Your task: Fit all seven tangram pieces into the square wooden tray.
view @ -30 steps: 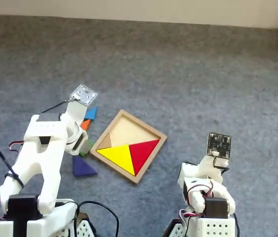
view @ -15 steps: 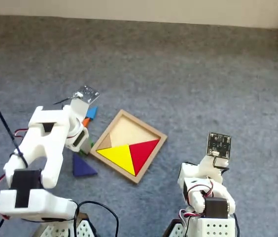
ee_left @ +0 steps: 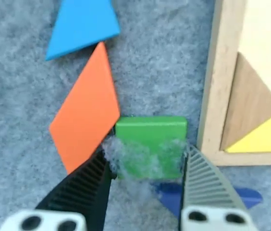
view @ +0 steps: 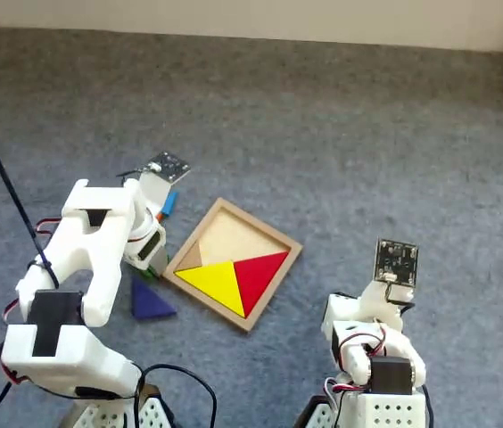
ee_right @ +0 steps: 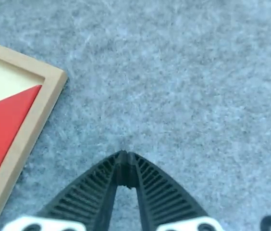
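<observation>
Grey table [view: 367, 134]: carpet-like surface that carries all items.

Left arm [view: 91, 250]: bent over the loose pieces just beside the tray's left edge. Right arm [view: 372, 339]: folded at its base, well apart from the tray.

Square wooden tray [view: 260, 223]: lies flat near the table's centre, turned corner-on to the arms. Three pieces are seated in it, and the rest of the floor is bare wood.

Yellow triangle [view: 216, 281]: in the tray, along the near-left rim. Red triangle [view: 259, 272]: in the tray, touching the yellow one along a shared edge. Brown triangle [view: 191, 257]: small, in the tray's left corner, touching the yellow triangle.

Dark blue triangle [view: 151, 303]: on the table outside the tray, near its left corner. In the left wrist view it is partly behind the right finger.

Orange parallelogram [ee_left: 87, 110]: flat on the table, one corner touching the green square. Light blue triangle [ee_left: 82, 21]: on the table just past the parallelogram's far tip.

Green square [ee_left: 150, 144]: outside the tray, just beside its rim, set between the two fingers.

Left pincer [ee_left: 147, 159]: clamped on the green square, one finger on each opposite side.

Right pincer [ee_right: 126, 161]: fingers together, nothing held, over bare table near a tray corner.
</observation>
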{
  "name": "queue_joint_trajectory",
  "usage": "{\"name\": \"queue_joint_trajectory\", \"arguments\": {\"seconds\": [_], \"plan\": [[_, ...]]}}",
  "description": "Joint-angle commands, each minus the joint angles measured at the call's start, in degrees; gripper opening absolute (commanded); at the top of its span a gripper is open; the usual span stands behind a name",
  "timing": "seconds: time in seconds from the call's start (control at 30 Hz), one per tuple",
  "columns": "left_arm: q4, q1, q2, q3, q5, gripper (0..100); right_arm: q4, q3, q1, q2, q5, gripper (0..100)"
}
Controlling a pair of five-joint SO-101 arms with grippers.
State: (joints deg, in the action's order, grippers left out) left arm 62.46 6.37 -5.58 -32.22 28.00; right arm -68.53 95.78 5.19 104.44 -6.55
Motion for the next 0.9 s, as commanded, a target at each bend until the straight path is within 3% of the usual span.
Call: {"name": "queue_joint_trajectory", "arguments": {"seconds": [0.0,0.4,0.63,0.87], "plan": [[3.69,-1.10,0.66,3.56,0.44,7,0.04,6.64,-0.66,0.66,0.53,0.5],[15.56,-1.71,0.66,13.49,0.18,7,0.04,6.64,-0.66,0.66,0.53,0.5],[16.44,-4.53,0.66,18.24,0.18,7,0.04,6.64,-0.66,0.66,0.53,0.5],[16.26,-12.18,0.66,21.93,0.09,7,0.04,6.64,-0.66,0.66,0.53,0.5]]}}
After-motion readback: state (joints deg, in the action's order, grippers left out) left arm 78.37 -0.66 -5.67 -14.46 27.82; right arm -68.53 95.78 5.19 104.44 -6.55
